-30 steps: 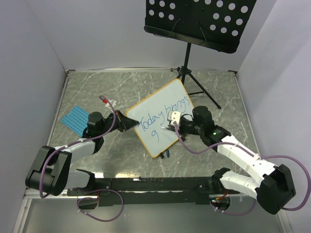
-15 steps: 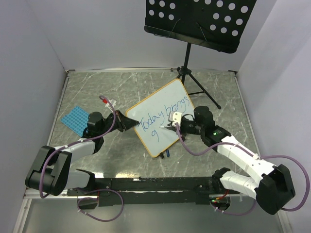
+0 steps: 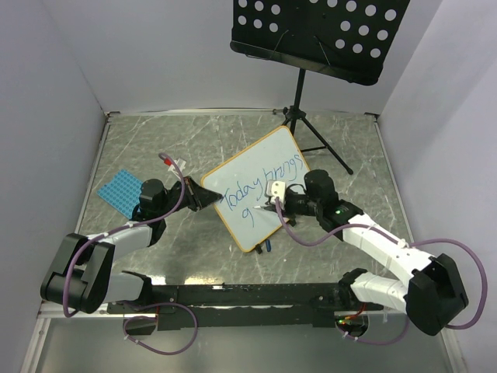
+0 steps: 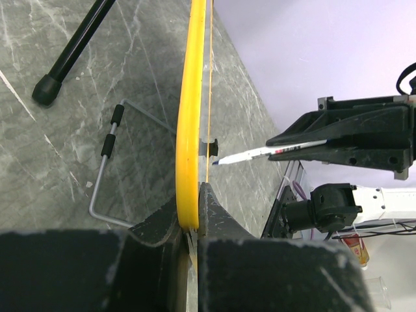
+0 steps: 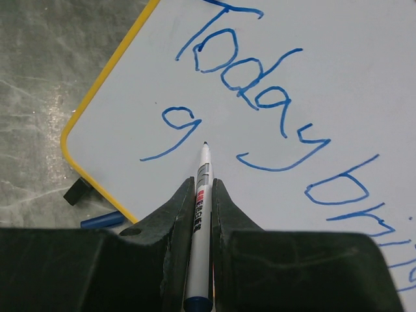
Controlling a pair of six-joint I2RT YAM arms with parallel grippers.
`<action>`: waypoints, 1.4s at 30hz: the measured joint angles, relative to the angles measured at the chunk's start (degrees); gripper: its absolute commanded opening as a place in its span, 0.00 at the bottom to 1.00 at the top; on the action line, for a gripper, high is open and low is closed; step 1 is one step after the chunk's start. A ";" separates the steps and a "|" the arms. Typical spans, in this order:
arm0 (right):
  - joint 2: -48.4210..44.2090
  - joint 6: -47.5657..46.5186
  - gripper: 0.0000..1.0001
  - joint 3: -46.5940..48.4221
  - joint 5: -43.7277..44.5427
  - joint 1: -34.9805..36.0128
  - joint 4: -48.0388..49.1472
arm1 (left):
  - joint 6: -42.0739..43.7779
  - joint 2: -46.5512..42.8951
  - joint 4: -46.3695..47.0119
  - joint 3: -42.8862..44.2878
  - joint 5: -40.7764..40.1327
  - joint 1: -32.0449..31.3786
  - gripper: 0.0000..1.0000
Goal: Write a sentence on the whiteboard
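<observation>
yellow-framed and propped at a tilt on the grey marble table point(image 3: 155, 140), the whiteboard point(image 3: 260, 155) stands between the two arms in the overhead view, with a black music stand point(image 3: 318, 35) beyond it. the left gripper point(image 3: 211, 196) is clamped on the board's edge. the right gripper point(image 3: 270, 203), jaws tight, reaches onto the white face beside the sentence point(image 3: 242, 191), which reads "today brings" with a lone "g" beneath. a blue mat point(image 3: 120, 193) lies on the far side of the left gripper from the board.

from the left wrist, the yellow frame runs straight out from between the pinched jaws, seen edge-on. a marker point(image 4: 273, 151) comes in from the right, held in the other arm's fingers. its tip is at the board face or just off it; contact is hard to judge from here.

from the right wrist, the marker pokes forward from between the closed fingers, its tip just right of the "g" and below "today". a black clip foot point(image 5: 77, 192) shows under the board's corner, off to the left of the fingers.

the step in hand looks to be the letter after the "g". done well, it calls for light, even pressure square to the face and small strokes starting close beside the "g". the left arm needs a firm pinch so the propped board neither rocks nor slides under the pen.
</observation>
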 measured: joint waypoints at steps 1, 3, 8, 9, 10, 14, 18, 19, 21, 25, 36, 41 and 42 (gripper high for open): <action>0.28 -0.13 0.00 0.00 0.00 0.26 0.00 | -0.02 0.00 0.00 0.00 0.00 0.00 0.01; 0.81 -0.17 0.00 0.00 0.04 0.94 -0.07 | 0.00 0.00 -0.02 0.00 -0.02 0.00 0.01; 1.66 -0.20 0.00 0.00 0.35 1.73 0.00 | 0.00 0.00 -0.02 0.00 0.00 0.02 0.01; 1.88 -0.20 0.00 0.00 0.57 1.88 0.09 | 0.00 0.00 -0.02 0.00 0.00 0.00 0.01; 2.08 -0.15 0.00 0.00 0.63 1.99 0.17 | 0.00 0.00 -0.09 0.00 -0.04 0.02 0.01; 2.21 0.48 0.00 0.00 1.46 2.60 1.11 | -0.02 0.00 -0.13 0.00 -0.04 0.04 0.01; 2.21 1.46 0.00 0.00 2.86 2.71 2.75 | 0.00 0.00 -0.11 0.00 -0.02 0.04 0.01; 2.21 1.75 0.00 0.00 3.28 2.73 3.13 | 0.00 0.00 -0.11 0.00 -0.02 0.04 0.01; 2.21 2.27 0.00 0.00 3.74 2.78 3.32 | 0.00 0.00 -0.11 0.00 -0.04 0.04 0.01; 2.19 2.73 0.00 0.00 4.46 2.80 3.48 | -0.02 0.00 -0.13 0.00 -0.04 0.04 0.01; 1.40 2.67 0.00 0.02 5.60 1.75 2.32 | 0.00 0.00 -0.13 0.00 -0.04 0.04 0.01; 1.09 2.54 0.00 0.02 5.88 1.38 1.53 | 0.00 0.00 -0.13 0.00 -0.04 0.04 0.01; 1.07 2.40 0.00 0.02 5.84 1.38 1.29 | 0.00 0.00 -0.13 0.00 -0.04 0.04 0.01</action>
